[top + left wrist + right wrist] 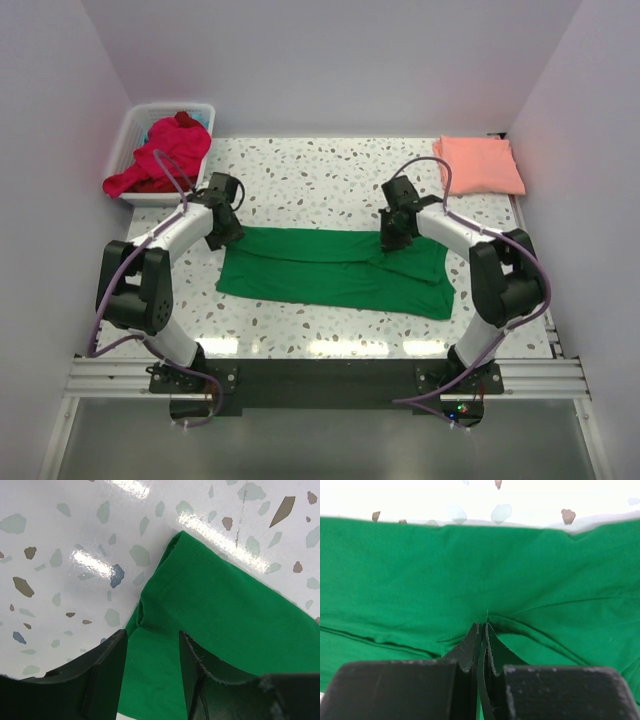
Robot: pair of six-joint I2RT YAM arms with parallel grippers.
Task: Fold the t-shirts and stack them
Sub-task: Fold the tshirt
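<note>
We lose the upper corners of the bright green cotton t-shirt [330, 272], stretched lengthwise left-to-right, beneath the spread left gripper [152, 636] and the right gripper [482, 627] pinching it.

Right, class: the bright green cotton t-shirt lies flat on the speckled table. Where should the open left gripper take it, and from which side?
Probably the stitched hem at the far-left corner of the bright green cotton t-shirt, with the left gripper coming from above. Lying flat, it offers few places to pinch; this one puckers up slightly, and the right gripper pinches a fold short of the far edge.
</note>
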